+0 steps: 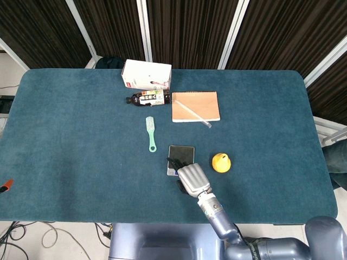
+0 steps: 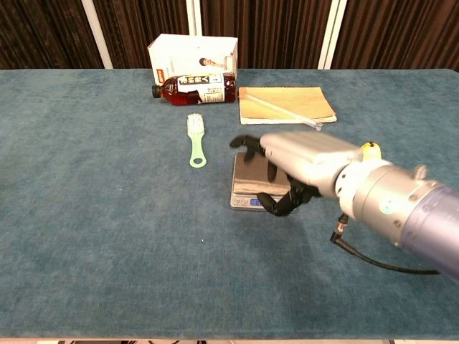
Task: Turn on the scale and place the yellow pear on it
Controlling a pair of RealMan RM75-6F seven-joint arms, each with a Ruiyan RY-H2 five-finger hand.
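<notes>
One hand shows, the right hand [image 2: 297, 166], raised above the scale [image 1: 180, 156] with its dark fingers [image 2: 281, 205] curled loosely downward, holding nothing. Beside the scale, on the hand's far side from the green brush [image 1: 150, 133], the yellow pear [image 1: 220, 162] rests on the table [image 1: 70, 135], apart from both.

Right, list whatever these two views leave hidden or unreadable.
- Yellow pear: chest view, nearly all behind the right robot hand.
- Scale display: head view, covered by that robot hand; chest view, too small to read.
- Left robot hand: in neither view.
</notes>
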